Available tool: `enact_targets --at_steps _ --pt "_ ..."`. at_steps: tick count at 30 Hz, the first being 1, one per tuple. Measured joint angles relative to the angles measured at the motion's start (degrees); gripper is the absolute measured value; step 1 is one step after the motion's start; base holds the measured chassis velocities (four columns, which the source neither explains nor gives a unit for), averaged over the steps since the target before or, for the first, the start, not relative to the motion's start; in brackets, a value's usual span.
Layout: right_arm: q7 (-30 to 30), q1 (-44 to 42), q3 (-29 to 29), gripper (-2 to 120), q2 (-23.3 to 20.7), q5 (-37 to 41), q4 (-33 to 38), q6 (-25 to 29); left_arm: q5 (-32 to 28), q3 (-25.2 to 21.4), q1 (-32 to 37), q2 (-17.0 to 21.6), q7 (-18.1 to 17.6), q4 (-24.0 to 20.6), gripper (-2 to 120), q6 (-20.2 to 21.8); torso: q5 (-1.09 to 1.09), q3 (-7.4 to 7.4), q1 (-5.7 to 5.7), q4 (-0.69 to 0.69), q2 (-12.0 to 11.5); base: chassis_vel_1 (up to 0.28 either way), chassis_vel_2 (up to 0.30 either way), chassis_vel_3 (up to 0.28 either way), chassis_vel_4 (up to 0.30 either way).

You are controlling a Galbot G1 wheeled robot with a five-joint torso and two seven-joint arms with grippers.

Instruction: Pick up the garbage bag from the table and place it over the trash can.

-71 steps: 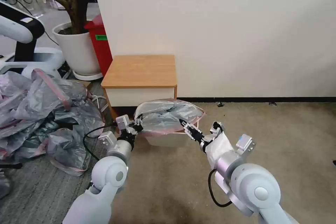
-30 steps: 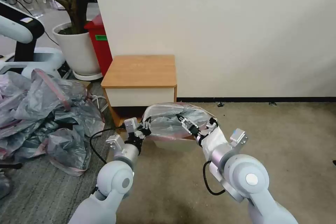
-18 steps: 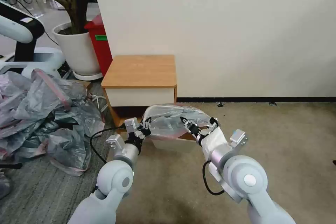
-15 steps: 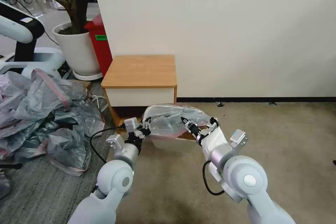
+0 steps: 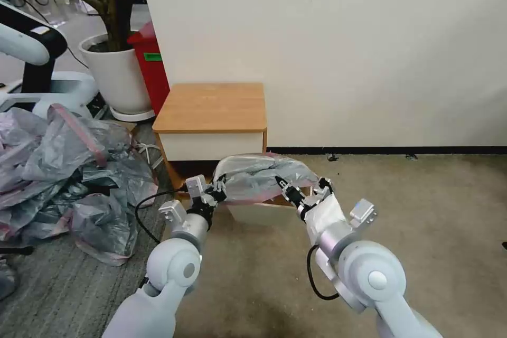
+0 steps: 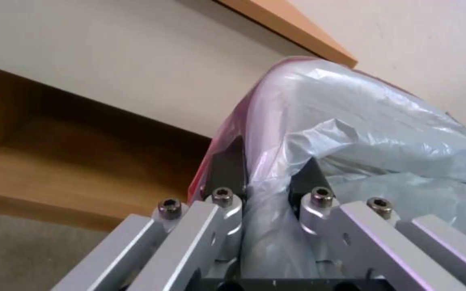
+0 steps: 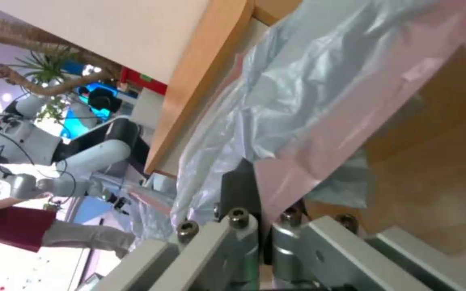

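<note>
From left to right, you are looking first at the heap of spare bags (image 5: 63,169), crumpled grey film with pink bands, lying on the floor well apart from the work. Next, your left claw (image 5: 217,191) is pinching the left end of the garbage bag (image 5: 261,177); in the left wrist view its dark pads are closing narrowly on a gathered fold of film beside the pink rim band (image 6: 219,133). Holding the bag at its rim, rather than at its body, is what is keeping the mouth spread. Behind it, the bench (image 5: 211,108) is standing against the wall, a light-brown wooden top with rounded corners over a white drawer front.

The bag itself is off the bench and is arching, dome-like, over the trash can (image 5: 261,214), which is sitting on the carpet just in front of the bench. The film is thin, translucent and finely creased; the can is smooth cream plastic with straight, slightly tapering walls.

Your right claw (image 5: 284,186) is gripping the opposite end, with the pink band (image 7: 319,145) passing between its nearly closed pads. Judging from the stretched span, you are pulling the opening taut so that the rim can settle around the can; the near edge appears not yet seated.
</note>
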Motion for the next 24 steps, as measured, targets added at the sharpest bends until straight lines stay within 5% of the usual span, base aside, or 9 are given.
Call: enact_targets --at_steps 24 --pt "-0.9 -4.2 1.0 0 0.6 -2.2 2.7 1.0 -2.6 -2.4 -1.7 -1.9 -2.3 1.2 9 -0.8 0.00 0.00 0.00 0.00 0.0 0.000 0.000 0.000 0.000"
